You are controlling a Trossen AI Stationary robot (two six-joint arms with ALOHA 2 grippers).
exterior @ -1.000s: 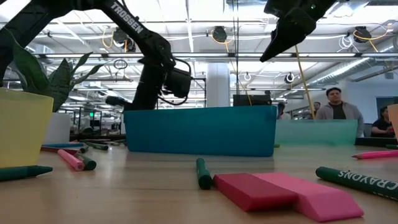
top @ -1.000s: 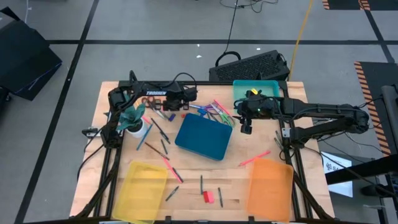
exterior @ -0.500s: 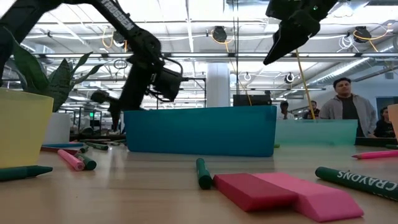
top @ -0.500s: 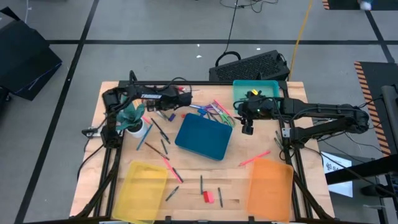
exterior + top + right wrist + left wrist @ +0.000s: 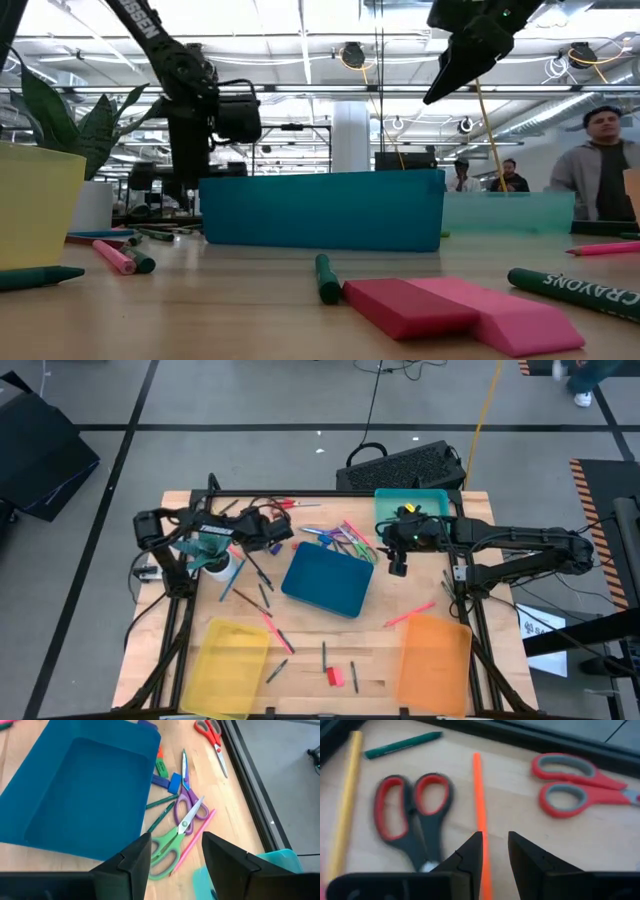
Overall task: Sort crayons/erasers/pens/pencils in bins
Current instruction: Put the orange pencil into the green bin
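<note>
The left gripper (image 5: 495, 851), narrowly parted and empty, is held low over an orange stick (image 5: 480, 805) near the desk's far left corner, between black-bladed scissors (image 5: 412, 815) and red-handled scissors (image 5: 580, 782). The right gripper (image 5: 176, 851), parted and empty, is poised beside the dark blue bin (image 5: 327, 580). The erasers (image 5: 334, 676) lie near the front edge. A scissor handle might be caught instead, given the crowding.

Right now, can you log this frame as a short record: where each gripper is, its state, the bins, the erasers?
left gripper: open, empty, over an orange pencil near black-and-red scissors
right gripper: open, empty, raised beside the dark blue bin
bins: dark blue, teal bin, yellow bin, orange bin
erasers: red and pink, on the table between the yellow and orange bins
</note>
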